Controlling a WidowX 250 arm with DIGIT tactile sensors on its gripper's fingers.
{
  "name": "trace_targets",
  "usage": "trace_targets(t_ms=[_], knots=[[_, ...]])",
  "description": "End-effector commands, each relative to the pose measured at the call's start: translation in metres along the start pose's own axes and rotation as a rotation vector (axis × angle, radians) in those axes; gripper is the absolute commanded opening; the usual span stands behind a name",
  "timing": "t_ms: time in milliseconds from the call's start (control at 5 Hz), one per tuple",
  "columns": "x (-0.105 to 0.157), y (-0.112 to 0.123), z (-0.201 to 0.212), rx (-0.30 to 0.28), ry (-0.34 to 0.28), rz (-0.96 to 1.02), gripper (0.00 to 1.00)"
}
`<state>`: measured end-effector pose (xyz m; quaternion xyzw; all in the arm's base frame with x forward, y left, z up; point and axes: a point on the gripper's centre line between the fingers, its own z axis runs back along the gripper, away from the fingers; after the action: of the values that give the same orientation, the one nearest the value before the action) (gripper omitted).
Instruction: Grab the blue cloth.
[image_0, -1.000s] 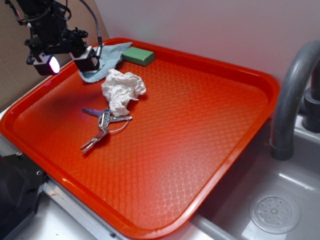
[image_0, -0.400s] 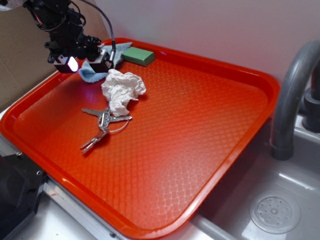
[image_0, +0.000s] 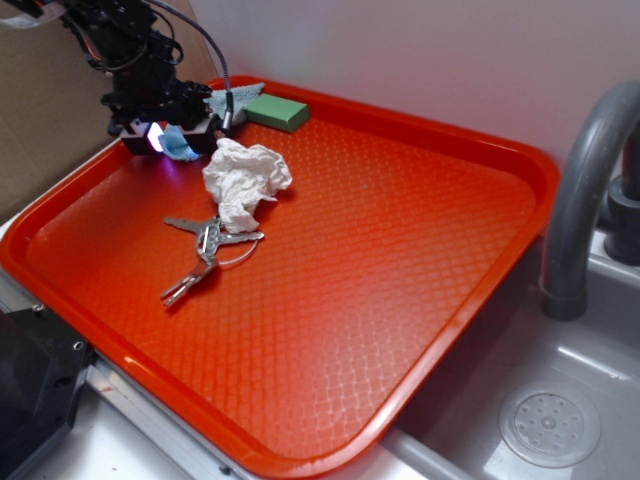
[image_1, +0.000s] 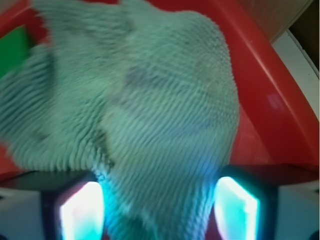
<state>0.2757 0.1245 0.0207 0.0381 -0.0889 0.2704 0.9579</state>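
Down and back goes the pincer (image_0: 168, 137) since a second ago, now low over the blue cloth (image_1: 145, 115), a fuzzy, ribbed terry rag at the red tray's (image_0: 420, 250) far-left corner. Jaws spread, cloth between the 2 glowing fingertips (image_1: 82, 212). Green sponge block (image_0: 277, 111) just beside; crumpled white paper wad (image_0: 245, 180) and keys (image_0: 208, 250) nearer.

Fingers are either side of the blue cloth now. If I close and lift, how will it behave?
The blue cloth looks like soft looped terry, so it will probably bunch between the fingers and hang limp rather than hold shape. It seems light. Its fuzzy pile should resist slipping, though an edge may trail toward the green sponge.
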Motion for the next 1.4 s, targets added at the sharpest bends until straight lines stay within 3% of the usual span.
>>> trace_targets(t_ms=[0,600,800,1000,1200], knots=[[0.009,0.014,0.012,0.012,-0.045,0.025,0.0],[0.005,0.015,0.019,0.019,-0.058,0.028,0.0],[-0.012,0.007,0.05,0.011,-0.05,-0.015,0.0],[-0.047,-0.011,0.109,-0.08,0.014,-0.091,0.0],[-0.068,-0.032,0.17,-0.154,0.119,-0.196,0.0]])
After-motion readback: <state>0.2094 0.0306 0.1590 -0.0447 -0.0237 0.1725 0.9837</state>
